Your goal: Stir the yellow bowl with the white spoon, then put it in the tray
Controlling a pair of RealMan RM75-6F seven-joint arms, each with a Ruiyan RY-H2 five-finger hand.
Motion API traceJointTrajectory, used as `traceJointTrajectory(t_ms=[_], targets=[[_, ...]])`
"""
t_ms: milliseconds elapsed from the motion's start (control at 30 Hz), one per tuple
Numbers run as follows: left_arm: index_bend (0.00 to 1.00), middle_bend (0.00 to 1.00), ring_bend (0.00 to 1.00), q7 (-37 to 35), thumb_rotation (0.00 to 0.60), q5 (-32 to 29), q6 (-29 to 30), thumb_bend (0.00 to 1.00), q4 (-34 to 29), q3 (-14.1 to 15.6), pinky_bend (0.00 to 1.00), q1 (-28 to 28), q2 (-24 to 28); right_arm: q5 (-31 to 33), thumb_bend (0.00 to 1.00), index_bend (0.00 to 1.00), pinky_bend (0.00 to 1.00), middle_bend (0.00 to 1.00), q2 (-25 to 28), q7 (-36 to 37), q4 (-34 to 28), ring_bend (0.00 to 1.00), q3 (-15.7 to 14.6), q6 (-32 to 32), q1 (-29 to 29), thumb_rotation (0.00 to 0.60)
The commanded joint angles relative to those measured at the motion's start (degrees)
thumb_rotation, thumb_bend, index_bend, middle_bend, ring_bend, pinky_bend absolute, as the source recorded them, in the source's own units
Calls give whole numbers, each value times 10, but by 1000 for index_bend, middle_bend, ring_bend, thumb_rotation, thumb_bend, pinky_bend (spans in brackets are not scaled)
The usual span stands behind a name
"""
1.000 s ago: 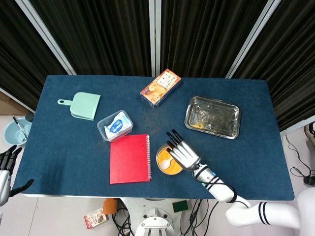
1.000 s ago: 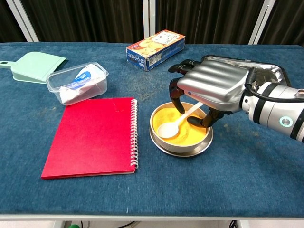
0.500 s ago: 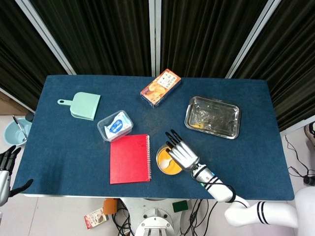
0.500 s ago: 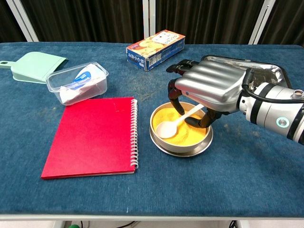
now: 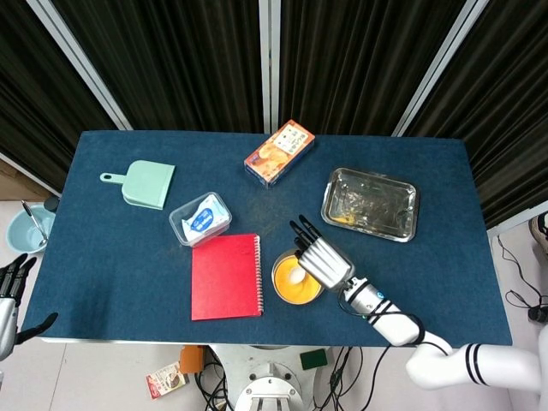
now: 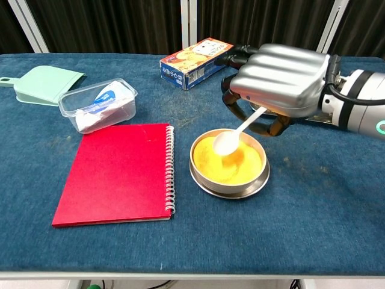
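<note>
Right hand (image 6: 280, 78) grips spoon (image 6: 234, 135) by handle, bowl end raised above yellow bowl (image 6: 228, 164), clear of contents. Bowl sits just right of red notebook (image 6: 117, 171). Tray (image 5: 370, 204) behind bowl. Left hand (image 5: 8, 287) off table's left edge, fingers apart, holding nothing.

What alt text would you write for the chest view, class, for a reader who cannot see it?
The right hand holds a white spoon tilted above a yellow bowl on a blue table. A red notebook lies left of the bowl.
</note>
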Motion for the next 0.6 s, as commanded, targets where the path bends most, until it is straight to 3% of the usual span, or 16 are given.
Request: traceJointTrajectory(t_ms=[33,333,600], targets=[[72,52,80,2,600,0,-1,115,-2,1,120,0,0,6,498,636,0,305,54,-100,-35,11,-1,-46,39,600],[71,52,80,6,600,1,-5,115,-8,5,120,2,1,36,511,643,0,307,70,-298,-29,19,-20,-108,110,600],[71,52,80,10,600,-8,-7,115,4,3,120,4,-8,62,500,668,0,321,26,-359,-6,18,-42,-105,130,600]])
